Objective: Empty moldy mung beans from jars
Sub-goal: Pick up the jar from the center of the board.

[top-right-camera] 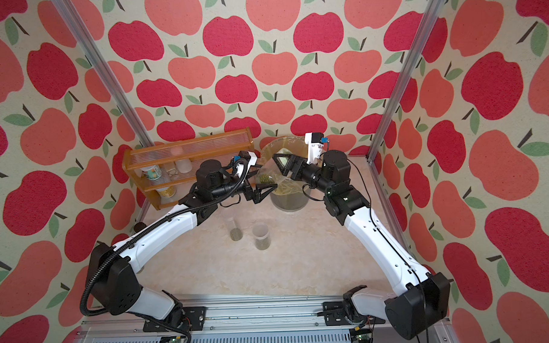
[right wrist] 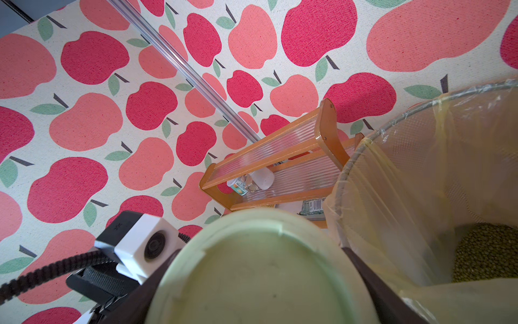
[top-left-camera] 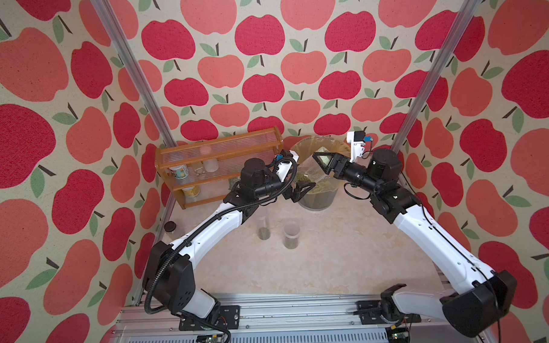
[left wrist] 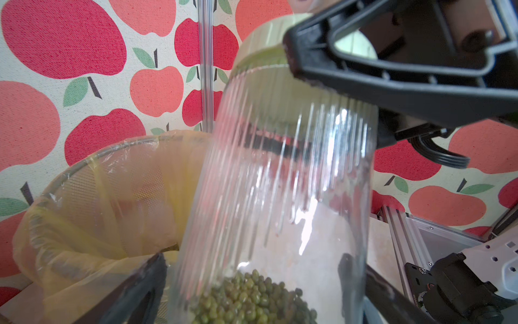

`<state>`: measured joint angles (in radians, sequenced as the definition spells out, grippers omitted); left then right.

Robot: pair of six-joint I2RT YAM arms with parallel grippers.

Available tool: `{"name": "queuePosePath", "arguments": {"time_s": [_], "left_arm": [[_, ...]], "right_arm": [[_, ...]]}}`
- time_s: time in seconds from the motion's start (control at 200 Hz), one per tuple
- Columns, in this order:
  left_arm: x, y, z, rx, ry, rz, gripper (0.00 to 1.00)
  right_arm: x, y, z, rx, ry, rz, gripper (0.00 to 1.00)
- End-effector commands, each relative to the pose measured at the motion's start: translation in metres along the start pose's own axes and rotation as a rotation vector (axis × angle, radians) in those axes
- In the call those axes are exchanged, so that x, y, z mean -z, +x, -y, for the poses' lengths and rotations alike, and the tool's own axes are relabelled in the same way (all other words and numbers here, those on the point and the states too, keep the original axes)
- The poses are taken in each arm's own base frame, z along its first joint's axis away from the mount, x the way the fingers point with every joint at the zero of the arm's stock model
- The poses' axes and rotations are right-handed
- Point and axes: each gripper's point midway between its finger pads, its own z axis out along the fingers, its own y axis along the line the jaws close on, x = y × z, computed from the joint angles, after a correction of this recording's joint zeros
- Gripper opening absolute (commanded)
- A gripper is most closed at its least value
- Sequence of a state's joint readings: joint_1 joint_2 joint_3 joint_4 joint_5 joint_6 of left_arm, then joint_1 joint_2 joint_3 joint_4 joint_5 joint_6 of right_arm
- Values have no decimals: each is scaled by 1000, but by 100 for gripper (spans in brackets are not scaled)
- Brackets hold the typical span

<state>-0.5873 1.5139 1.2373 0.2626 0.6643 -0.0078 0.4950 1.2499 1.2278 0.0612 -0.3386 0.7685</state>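
Observation:
A wide ribbed clear jar with a pale green lid hangs tilted beside the lined bin. Mung beans lie heaped at its lower end. My right gripper is shut on the lid. My left gripper is open with the jar's base between its fingers; a gap shows on one side. In both top views a tall narrow jar and a shorter frosted-lid jar stand on the table, each with beans at the bottom. More beans lie in the bin.
An orange shelf rack with printed cans and a white bottle stands at the back left, close to my left wrist. A small dark-lidded jar sits by the left post. The bin's yellow liner folds over its rim.

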Motion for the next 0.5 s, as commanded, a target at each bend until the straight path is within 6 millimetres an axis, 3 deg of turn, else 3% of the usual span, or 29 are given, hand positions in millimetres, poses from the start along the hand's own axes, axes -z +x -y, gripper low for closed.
{"name": "queuePosePath", "arguments": {"time_s": [0.0,0.495], "left_arm": [[1,-18,0,-22,-3,29,100],[8,-15,2,-12,-27,13,100]], "right_arm": [[14,-24,-30,45,-91,91,48],[5,-22,-31,18,-129,84,48]]}}
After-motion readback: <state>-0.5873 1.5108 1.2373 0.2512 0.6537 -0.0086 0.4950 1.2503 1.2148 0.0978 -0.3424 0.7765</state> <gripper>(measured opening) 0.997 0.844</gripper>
